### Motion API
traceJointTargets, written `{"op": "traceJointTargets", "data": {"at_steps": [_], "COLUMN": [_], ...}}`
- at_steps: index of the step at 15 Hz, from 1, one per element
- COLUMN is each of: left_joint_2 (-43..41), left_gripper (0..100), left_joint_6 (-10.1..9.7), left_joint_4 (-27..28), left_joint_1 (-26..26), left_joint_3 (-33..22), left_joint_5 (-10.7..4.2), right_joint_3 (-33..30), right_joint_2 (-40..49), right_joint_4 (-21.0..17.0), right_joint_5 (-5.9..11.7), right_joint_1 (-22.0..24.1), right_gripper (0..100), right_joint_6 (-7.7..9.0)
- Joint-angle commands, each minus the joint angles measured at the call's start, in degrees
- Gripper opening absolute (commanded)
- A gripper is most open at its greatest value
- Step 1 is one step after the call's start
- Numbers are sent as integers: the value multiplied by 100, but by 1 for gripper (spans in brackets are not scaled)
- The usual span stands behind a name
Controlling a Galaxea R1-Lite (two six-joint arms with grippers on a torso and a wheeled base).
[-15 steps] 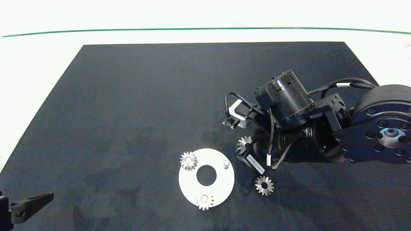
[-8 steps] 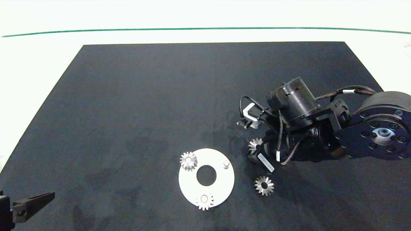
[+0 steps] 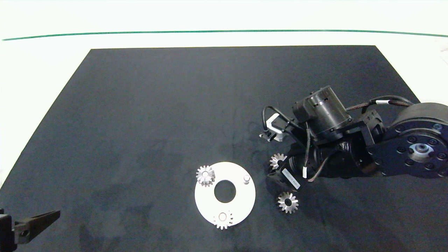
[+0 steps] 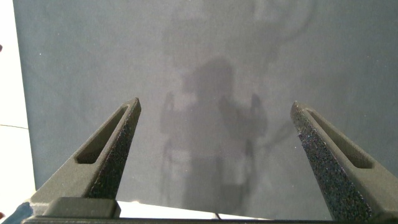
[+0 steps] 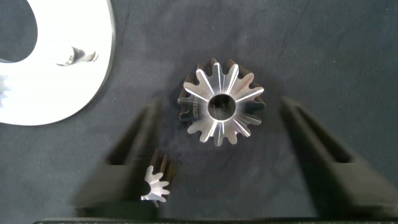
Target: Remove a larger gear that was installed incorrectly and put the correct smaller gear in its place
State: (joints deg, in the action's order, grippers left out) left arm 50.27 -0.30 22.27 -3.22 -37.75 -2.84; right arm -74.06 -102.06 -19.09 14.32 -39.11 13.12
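Right claw (image 5: 221,107) hangs open over the bench (image 5: 348,37), with the larger gear (image 5: 221,102) lying flat between its fingers, clear of both. A smaller gear (image 5: 155,183) sits just beside one finger. Left claw (image 4: 214,109), also open, idles well apart.

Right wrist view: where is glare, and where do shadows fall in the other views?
Right wrist view: the white plate glares, and the loose gear's teeth shine. Left wrist view: an arm-shaped shadow lies on the mat between the left gripper's open fingers. Head view: the right arm shades the mat.
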Motion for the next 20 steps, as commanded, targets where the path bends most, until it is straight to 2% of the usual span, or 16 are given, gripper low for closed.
{"op": "traceJointTargets", "data": {"at_steps": [1, 5, 9, 12, 17, 20], "left_joint_2": [0, 9, 18, 26, 26, 26], "left_gripper": [100, 100, 100, 100, 100, 100], "left_joint_6": [-5, -5, -5, -5, -5, -5], "left_joint_4": [14, 14, 14, 14, 14, 14], "left_joint_1": [-3, -3, 5, 5, 5, -3], "left_joint_3": [5, 5, 22, 22, 22, 14], "left_joint_5": [-6, -6, -6, -6, -6, 3], "right_joint_3": [216, 1069, 1921, 2053, 2053, 1974], "right_joint_2": [441, 1347, 1725, 1637, 846, 617], "right_joint_4": [-42, -51, -16, 55, 1065, 1153], "right_joint_5": [18, 35, 18, -35, 44, 53], "right_joint_1": [-115, -370, -413, -449, -756, -897], "right_gripper": [100, 100, 100, 100, 100, 100], "right_joint_6": [68, 51, 42, 7, -125, -178]}}
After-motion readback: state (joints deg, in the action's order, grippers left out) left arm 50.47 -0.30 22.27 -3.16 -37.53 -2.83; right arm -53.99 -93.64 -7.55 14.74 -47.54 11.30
